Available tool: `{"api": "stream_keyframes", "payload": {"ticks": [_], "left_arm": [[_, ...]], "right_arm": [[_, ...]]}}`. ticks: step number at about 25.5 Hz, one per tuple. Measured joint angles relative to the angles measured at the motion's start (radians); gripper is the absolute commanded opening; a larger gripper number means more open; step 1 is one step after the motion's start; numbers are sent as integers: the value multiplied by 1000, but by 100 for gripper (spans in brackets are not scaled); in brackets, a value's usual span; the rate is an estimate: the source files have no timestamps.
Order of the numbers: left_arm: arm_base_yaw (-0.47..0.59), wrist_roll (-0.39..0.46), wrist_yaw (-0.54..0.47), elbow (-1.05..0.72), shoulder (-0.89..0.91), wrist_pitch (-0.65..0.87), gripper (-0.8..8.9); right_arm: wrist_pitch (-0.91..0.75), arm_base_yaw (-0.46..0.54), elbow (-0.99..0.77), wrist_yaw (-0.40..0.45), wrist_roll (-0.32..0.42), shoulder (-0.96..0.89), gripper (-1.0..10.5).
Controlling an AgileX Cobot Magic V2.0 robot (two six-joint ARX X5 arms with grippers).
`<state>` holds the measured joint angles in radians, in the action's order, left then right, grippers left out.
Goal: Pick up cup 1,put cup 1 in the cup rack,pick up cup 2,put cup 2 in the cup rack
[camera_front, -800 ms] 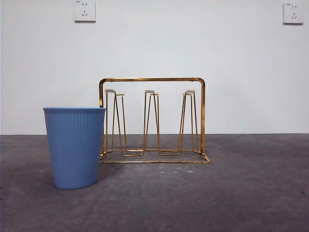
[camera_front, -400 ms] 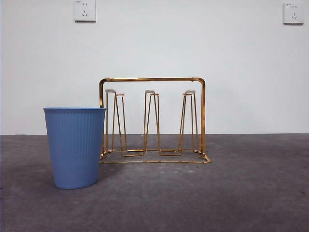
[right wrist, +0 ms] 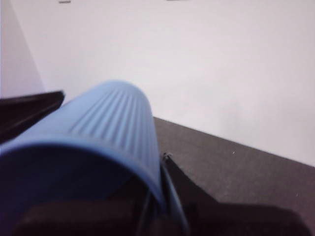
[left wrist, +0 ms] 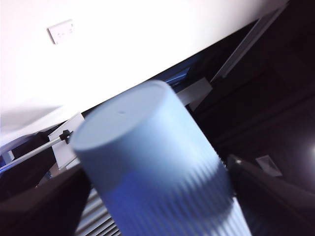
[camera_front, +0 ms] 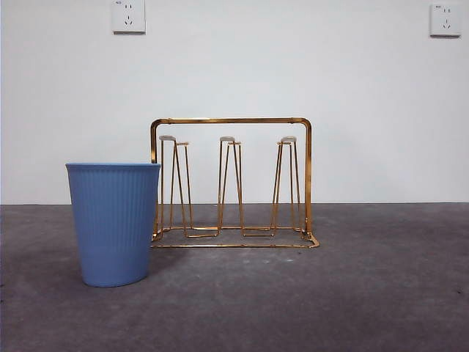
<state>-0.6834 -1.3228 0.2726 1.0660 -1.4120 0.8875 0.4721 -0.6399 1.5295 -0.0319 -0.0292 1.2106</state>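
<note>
- In the left wrist view, the first blue cup (left wrist: 147,147) is seen, blurred, not yet clamped in the left gripper (left wrist: 152,169), with one dark open jaw at each side of its ribbed wall; its closed base is turned toward the camera, so its inside cannot be seen
- In the right wrist view, the second blue cup (right wrist: 106,120) is pinched by the right gripper (right wrist: 113,125), with the jaws shut on the thin wall at its rim; its open mouth is turned toward the camera, and only dark blue shadow can be made out within
- In the front view, the third blue cup (camera_front: 113,224) is stood upright on the grey table (camera_front: 352,293), near the camera and to the left; its rim is seen level, so what it holds cannot be told
- Just behind it, the cup rack (camera_front: 231,121) is set on the table, its left end overlapped by the cup; whether the two touch cannot be told
- Three pairs of upright prongs (camera_front: 229,183) are carried under the arched handle frame
- Farthest back, the white wall (camera_front: 293,66) is seen, with two sockets (camera_front: 128,16) mounted high on it
</note>
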Motion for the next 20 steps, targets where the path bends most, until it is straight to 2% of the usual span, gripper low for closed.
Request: {"api": "stream_keyframes", "payload": {"ticks": [2,3,9,11,16,20], "left_arm": [[1,-18,-4,0,0,-1,220],[2,-26,-5,0,0,-1,205],[2,-51,1,0,0,-2,197],[2,-51,11,0,0,-4,111],[2,-49,26,0,0,-18,-10],[3,-47,34,0,0,-20,-8]], "right_arm": [[22,0,0,-2,4,0,-12],[27,0,0,-3,9,0,-12],[42,0,1,-3,27,-5,-12],[55,0,2,-3,30,-6,-11],[89,0,6,-2,34,-8,2],[98,0,7,-1,38,-10,27]]}}
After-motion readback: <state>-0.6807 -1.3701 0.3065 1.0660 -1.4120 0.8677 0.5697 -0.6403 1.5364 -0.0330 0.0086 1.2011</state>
